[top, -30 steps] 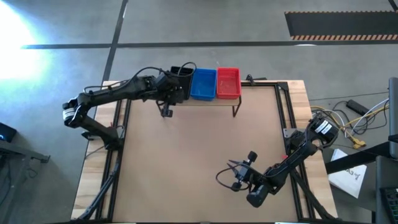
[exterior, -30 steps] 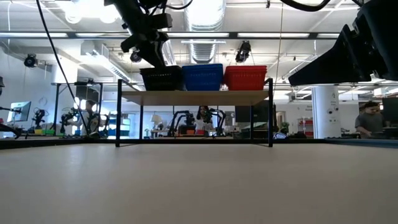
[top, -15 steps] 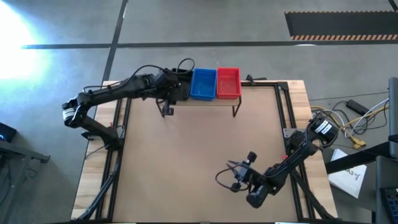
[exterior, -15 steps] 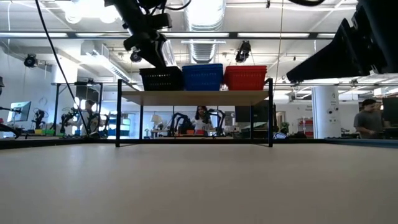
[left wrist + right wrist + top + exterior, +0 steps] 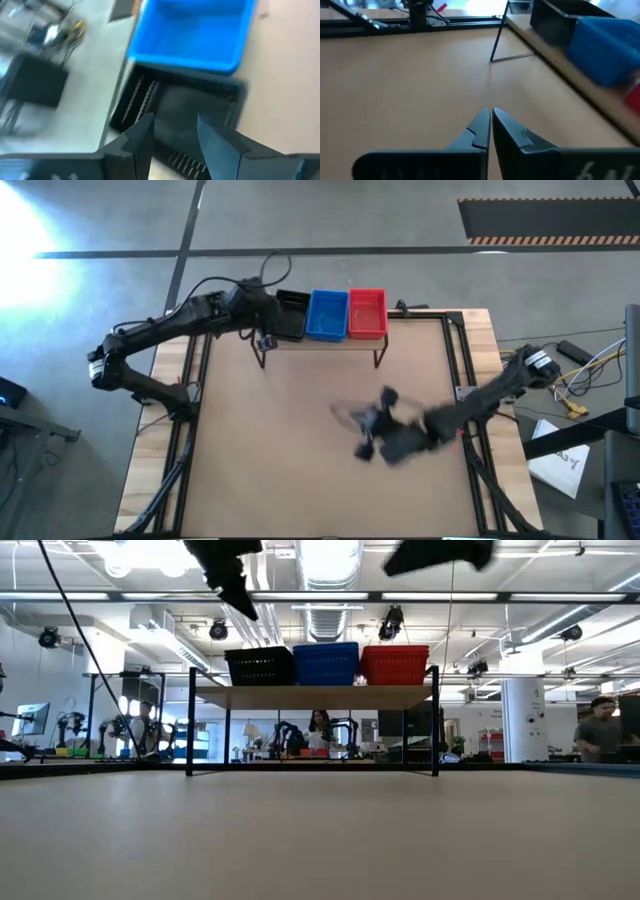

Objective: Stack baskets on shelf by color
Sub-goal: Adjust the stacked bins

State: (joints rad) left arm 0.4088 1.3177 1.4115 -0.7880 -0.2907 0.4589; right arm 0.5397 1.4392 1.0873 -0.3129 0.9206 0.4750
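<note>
On the shelf (image 5: 312,697) at the table's far edge a black basket (image 5: 291,314), a blue basket (image 5: 327,313) and a red basket (image 5: 367,313) stand in a row on their bottoms, black at the left. My left gripper (image 5: 175,122) hangs open above the black basket (image 5: 175,107), just left of it in the high view (image 5: 268,318), touching nothing. My right gripper (image 5: 491,112) is shut and empty, above the middle of the table (image 5: 345,417), pointing toward the table's left side.
The shelf stands on thin black wire legs (image 5: 190,720). The wide wooden tabletop (image 5: 300,440) spreads in front of it. Black rails run along the table's left and right sides (image 5: 462,370). People and other equipment show in the room beyond the table (image 5: 598,730).
My left gripper has come off the black basket, rising and drawing back toward the table's left; the basket stays on the shelf. My right arm has swung quickly up from the near right corner toward the middle of the table.
</note>
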